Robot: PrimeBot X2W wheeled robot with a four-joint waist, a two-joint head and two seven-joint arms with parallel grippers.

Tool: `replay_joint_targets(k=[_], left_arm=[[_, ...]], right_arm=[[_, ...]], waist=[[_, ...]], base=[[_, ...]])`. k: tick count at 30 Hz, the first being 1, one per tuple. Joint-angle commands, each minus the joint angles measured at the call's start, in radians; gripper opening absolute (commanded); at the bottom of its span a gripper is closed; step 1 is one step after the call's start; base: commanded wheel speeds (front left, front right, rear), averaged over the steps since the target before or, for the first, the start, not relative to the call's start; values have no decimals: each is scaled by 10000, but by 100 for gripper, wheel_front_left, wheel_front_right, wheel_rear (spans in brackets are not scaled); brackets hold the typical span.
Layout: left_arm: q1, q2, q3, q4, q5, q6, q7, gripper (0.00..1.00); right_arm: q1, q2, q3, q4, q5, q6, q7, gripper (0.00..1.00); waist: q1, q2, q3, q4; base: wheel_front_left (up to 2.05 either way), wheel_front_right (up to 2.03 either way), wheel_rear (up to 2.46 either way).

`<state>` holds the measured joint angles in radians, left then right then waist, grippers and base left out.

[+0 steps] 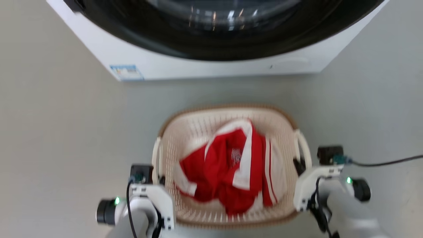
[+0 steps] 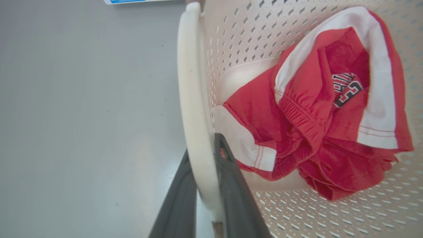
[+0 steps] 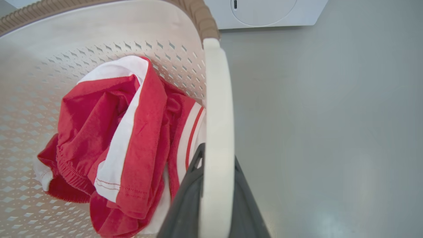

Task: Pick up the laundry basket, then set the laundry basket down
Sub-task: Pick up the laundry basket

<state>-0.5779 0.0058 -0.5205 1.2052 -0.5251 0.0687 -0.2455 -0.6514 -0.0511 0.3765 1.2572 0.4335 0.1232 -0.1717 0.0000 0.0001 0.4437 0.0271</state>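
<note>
While both grippers hold it by its side handles, the laundry basket (image 1: pixel 195 129) is in front of the washer (image 1: pixel 211 66), above the grey floor (image 1: pixel 66 132). I cannot tell if its bottom touches the floor or is a little raised. The basket is upright, with its brown rim toward the machine, and the head view is somewhat blurred. Inside it lies a crumpled red and white garment (image 1: pixel 228 165), which covers much of the perforated bottom.

In the left wrist view, the left gripper (image 2: pixel 202 148) is closed on the white left handle (image 2: pixel 191 99): one dark finger is on the outer side of the loop, the other on the inner side, next to the cloth. In the right wrist view, the right gripper (image 3: pixel 218 155) clamps the right handle (image 3: pixel 218 99) in the same way, one finger on each side of the loop.

A blue label (image 1: pixel 127 72) is on the lower left corner of the washer's front. A black cable (image 1: pixel 386 162) goes from the right wrist to the edge of the head view.
</note>
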Motion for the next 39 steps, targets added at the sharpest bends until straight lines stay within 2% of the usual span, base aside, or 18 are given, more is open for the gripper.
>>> replay_joint_targets(k=[1,20,39], left_arm=[[222,444,182,50,-164,75,-46,0],[2307,444,-725,553,-1314,70,931,0],[2544,444,-1164,653,-1675,163,1010,0]], right_arm=[[453,9,347,17,127,75,79,0],[2755,9,2396,-55,2046,75,1178,0],[2954,9,3310,57,2877,75,1119,0]], waist=[[0,-1,-787,-228],[0,-1,-4163,-384],[0,-1,-4851,-233]], base=[[0,0,0],[0,0,0],[0,0,0]])
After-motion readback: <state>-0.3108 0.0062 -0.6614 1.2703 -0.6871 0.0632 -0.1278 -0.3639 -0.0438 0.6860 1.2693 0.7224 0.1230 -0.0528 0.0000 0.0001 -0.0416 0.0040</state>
